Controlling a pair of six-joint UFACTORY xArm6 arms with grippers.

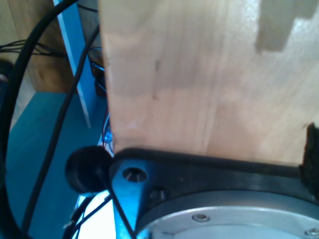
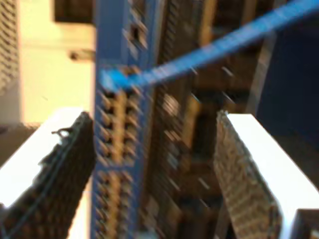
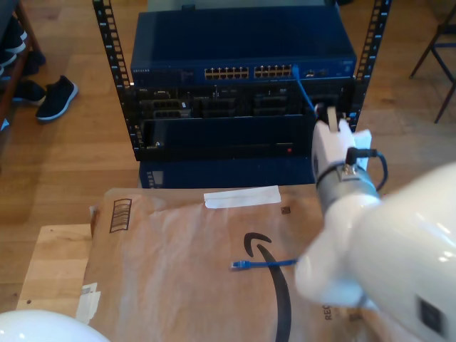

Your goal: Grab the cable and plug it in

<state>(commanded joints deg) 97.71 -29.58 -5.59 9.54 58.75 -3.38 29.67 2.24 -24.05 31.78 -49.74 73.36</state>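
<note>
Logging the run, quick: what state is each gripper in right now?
My first gripper: cannot be told.
My second gripper: open, holding nothing; the cable runs beyond it.

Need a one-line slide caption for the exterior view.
Blue cable plugged into the rack switch, its other plug lying on the brown paper packaging, an arm's hand near the rack.

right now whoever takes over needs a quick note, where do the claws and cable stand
My second claw is open, holding nothing, in front of the network switch.
My first claw: its open or shut state can't be told; its wrist view looks at a wooden surface.
The blue ethernet cable has one plug in a switch port; the other plug lies on the brown paper packaging.
Done: one end seated. Left: the free end.
</note>
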